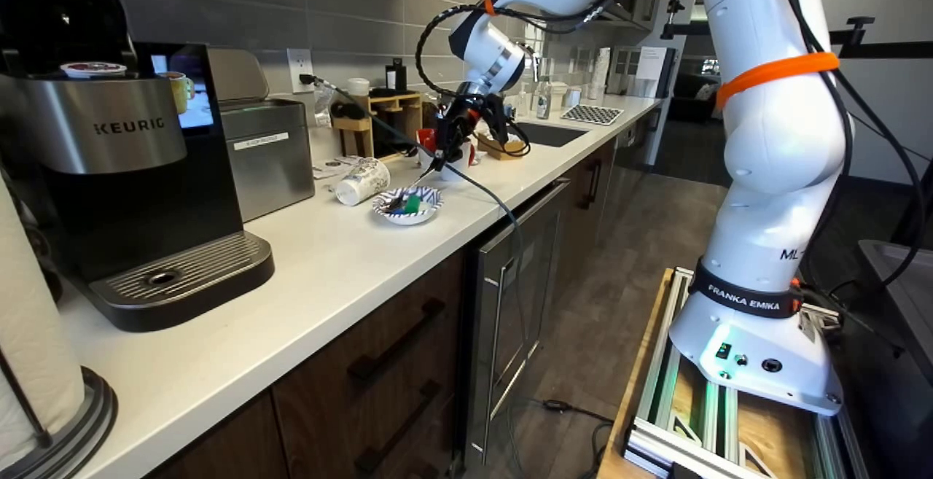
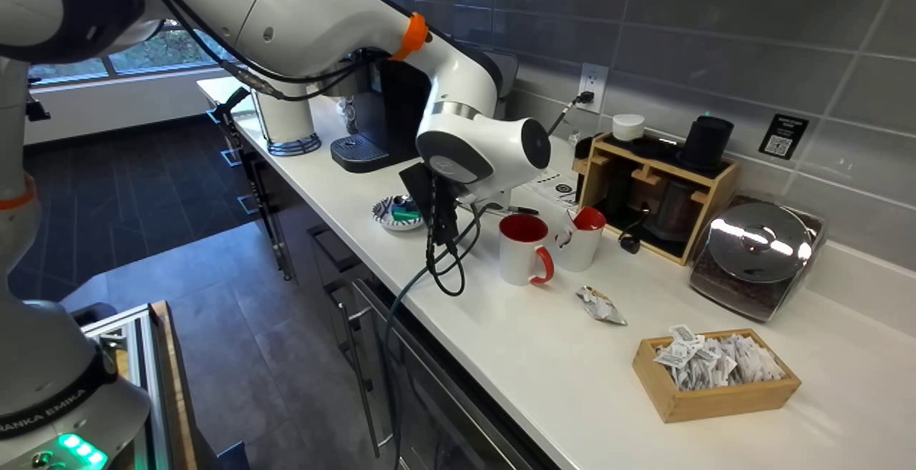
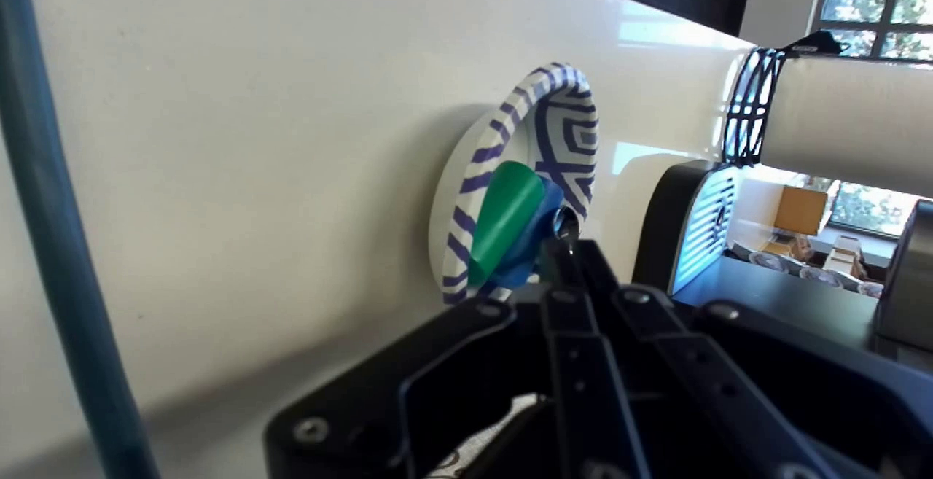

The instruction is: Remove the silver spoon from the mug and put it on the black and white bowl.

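Observation:
The black and white bowl [image 1: 410, 219] sits on the counter with green and blue items in it. It also shows in an exterior view [image 2: 398, 226] and in the wrist view [image 3: 570, 129], where its pattern looks bluish. My gripper [image 1: 438, 163] is above the bowl's edge. In the wrist view its fingers [image 3: 574, 253] are closed on the silver spoon [image 3: 565, 221], whose round end points toward the bowl. In an exterior view the spoon [image 1: 420, 177] slants down over the bowl; whether it touches the contents I cannot tell. Two red-and-white mugs [image 2: 521, 259] [image 2: 581, 242] stand beside the gripper.
A white paper cup [image 1: 362, 181] lies on its side near the bowl. A coffee machine [image 1: 109, 195] stands further along. A dark cable [image 2: 444, 255] crosses the counter by the gripper. A wooden organizer [image 2: 658, 191], a foil packet [image 2: 601, 305] and a wooden box [image 2: 715, 398] of sachets are also there.

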You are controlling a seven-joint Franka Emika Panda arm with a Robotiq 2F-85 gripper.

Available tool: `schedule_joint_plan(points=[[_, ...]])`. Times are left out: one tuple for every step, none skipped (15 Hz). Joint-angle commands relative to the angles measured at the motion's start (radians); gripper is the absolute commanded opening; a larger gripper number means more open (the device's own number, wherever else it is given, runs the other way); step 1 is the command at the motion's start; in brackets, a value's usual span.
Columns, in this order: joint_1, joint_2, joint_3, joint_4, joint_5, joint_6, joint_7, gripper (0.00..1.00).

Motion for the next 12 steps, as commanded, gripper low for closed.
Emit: schedule_joint_plan(points=[[-0.003, 0.039, 0.011, 0.032, -0.013, 0.013, 0.02, 0.11], [-0.003, 0.043, 0.012, 0.035, -0.012, 0.016, 0.024, 0.16], [-0.004, 0.048, 0.012, 0.037, -0.013, 0.017, 0.027, 0.36], [-0.005, 0.053, 0.012, 0.038, -0.011, 0.017, 0.031, 0.37], [-0.005, 0.057, 0.013, 0.039, -0.011, 0.017, 0.034, 0.44], [-0.006, 0.063, 0.013, 0.044, -0.012, 0.015, 0.037, 0.5], [-0.006, 0.066, 0.013, 0.044, -0.012, 0.018, 0.041, 0.59], [-0.006, 0.069, 0.013, 0.047, -0.013, 0.019, 0.043, 0.66], [-0.006, 0.071, 0.013, 0.05, -0.013, 0.02, 0.047, 0.73], [-0.005, 0.073, 0.013, 0.052, -0.013, 0.024, 0.054, 0.81], [-0.005, 0.075, 0.013, 0.055, -0.015, 0.024, 0.061, 0.88], [-0.003, 0.077, 0.011, 0.057, -0.017, 0.035, 0.068, 0.97]])
